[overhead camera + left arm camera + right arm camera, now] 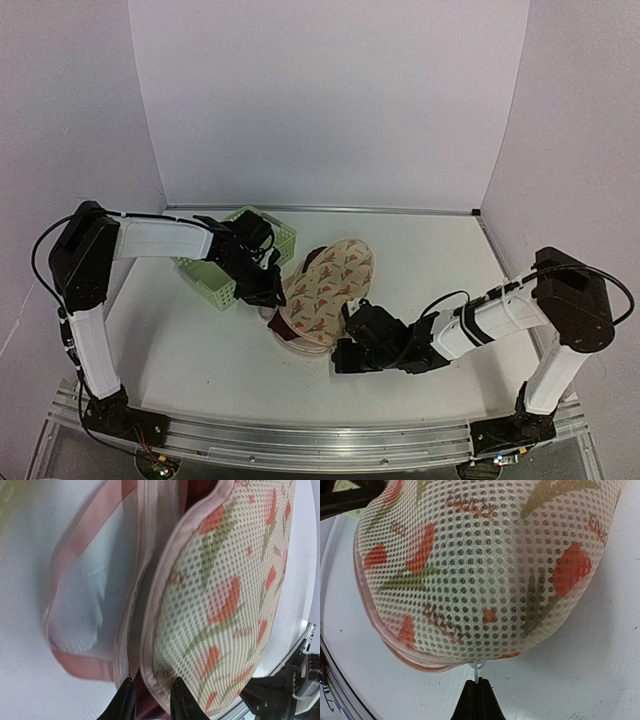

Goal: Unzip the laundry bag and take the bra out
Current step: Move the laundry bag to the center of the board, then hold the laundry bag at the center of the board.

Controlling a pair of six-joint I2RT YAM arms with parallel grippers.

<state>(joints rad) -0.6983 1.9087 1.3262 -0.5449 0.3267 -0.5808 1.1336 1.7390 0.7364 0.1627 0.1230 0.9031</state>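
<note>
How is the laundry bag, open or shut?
Partly open: the rim of the laundry bag is parted and the bra shows inside.

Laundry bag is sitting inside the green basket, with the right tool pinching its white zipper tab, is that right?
Not inside. The top view shows the laundry bag lying on the table beside the green basket; the right tool does pinch its white zipper tab.

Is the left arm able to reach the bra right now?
Likely yes: the laundry bag gapes open, the bra shows in the gap just ahead of the left gripper; the right gripper holds the zipper pull.
</note>
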